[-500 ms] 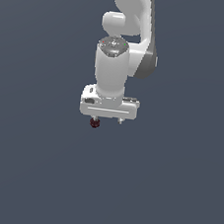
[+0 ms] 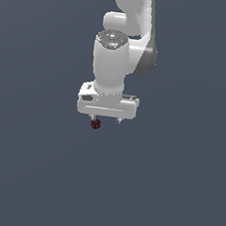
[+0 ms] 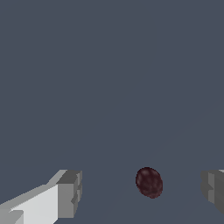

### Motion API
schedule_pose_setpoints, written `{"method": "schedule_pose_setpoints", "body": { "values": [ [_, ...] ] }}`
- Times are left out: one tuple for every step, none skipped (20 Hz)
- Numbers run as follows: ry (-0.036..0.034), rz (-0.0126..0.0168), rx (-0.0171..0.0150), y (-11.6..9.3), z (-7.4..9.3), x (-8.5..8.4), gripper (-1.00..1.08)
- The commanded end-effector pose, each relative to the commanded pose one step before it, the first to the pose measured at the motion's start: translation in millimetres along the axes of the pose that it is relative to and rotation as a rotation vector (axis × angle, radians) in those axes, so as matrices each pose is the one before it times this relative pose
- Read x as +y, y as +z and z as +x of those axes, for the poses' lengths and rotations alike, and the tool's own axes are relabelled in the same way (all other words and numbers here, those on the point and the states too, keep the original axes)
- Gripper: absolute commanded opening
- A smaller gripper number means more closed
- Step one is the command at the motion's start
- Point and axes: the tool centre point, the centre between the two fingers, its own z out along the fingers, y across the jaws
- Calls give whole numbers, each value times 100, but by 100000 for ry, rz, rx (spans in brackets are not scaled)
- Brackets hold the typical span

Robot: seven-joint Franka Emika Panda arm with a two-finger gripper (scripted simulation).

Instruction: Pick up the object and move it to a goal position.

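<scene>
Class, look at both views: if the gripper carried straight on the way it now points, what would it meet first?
Probably the dark red ball: it sits between the open gripper's fingers, nearer one in the exterior view. Depth is unclear, so the fingertips might reach the grey floor first.

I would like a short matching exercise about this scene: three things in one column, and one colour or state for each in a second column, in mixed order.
Things:
1. ball
2. pincer
3. robot arm

Descriptions:
A. white, coming down from the top of the exterior view
B. dark red, lying between the fingers, gripped by neither
C. open, fingers wide apart

Pairs: 1-B, 2-C, 3-A
</scene>
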Motion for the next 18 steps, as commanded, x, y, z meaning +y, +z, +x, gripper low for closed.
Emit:
{"method": "schedule_pose_setpoints", "body": {
  "values": [
    [-63, -265, 593, -303, 103, 168, 100],
    [32, 26, -56, 25, -10, -23, 100],
    [-90, 37, -98, 59, -18, -19, 100],
    [-200, 12, -54, 44, -25, 7, 100],
    [-336, -1, -40, 49, -26, 16, 100],
    [-457, -14, -27, 52, -31, 33, 100],
    [-577, -22, -22, 60, -37, 48, 100],
    [-703, -27, -27, 72, -45, 55, 100],
    [-824, -27, -40, 90, -55, 61, 100],
    [-942, -24, -57, 108, -66, 67, 100],
    [-1065, -23, -72, 125, -77, 71, 100],
    [-1181, -22, -84, 141, -87, 77, 100],
    [-1296, -23, -90, 153, -96, 82, 100],
    [-1414, -25, -94, 164, -106, 90, 100],
    [-1533, -25, -99, 176, -117, 96, 100],
    [-1648, -24, -107, 189, -128, 99, 100],
    [-1769, -21, -117, 203, -140, 103, 100],
    [-1891, -17, -125, 217, -152, 105, 100]
  ]
}}
